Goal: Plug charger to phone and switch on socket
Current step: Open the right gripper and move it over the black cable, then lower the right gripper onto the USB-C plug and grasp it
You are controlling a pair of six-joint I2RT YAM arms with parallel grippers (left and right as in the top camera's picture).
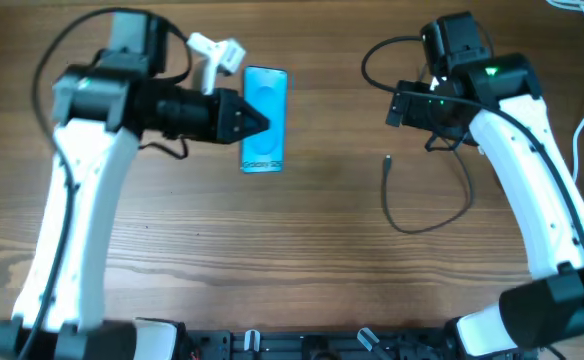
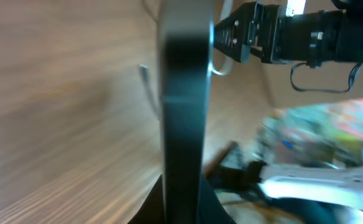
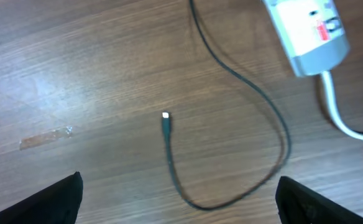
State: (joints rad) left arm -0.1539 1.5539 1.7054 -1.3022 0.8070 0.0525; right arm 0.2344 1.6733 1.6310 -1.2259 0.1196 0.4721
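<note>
**Left pincer on phone; charger unplugged on table**

Left arm: the left gripper point(image 1: 259, 120) reaches in from the left and meets the left long edge of the phone point(image 1: 268, 98), which shows its turquoise screen upward in the air well above the table point(image 1: 302, 270). In the left wrist view the phone point(image 2: 184, 93) appears edge-on as a dark bar rising from between the fingers; the pincer appears pressed onto it.

Right arm: the right gripper point(image 3: 178, 180) hangs above the table, fingers point(image 3: 57, 199) spread wide, with nothing between them.

Charger: the charger point(image 1: 387, 185) lies loose on the table, well apart from the phone, on the right half. Its plug tip point(image 3: 165, 118) is free and its cable curls in a loop.

Socket: the socket point(image 3: 303, 28) lies beyond the loop, with a red switch mark on its face. The thick white cord point(image 3: 334, 115) leaves its end. The switch position cannot be told.
</note>
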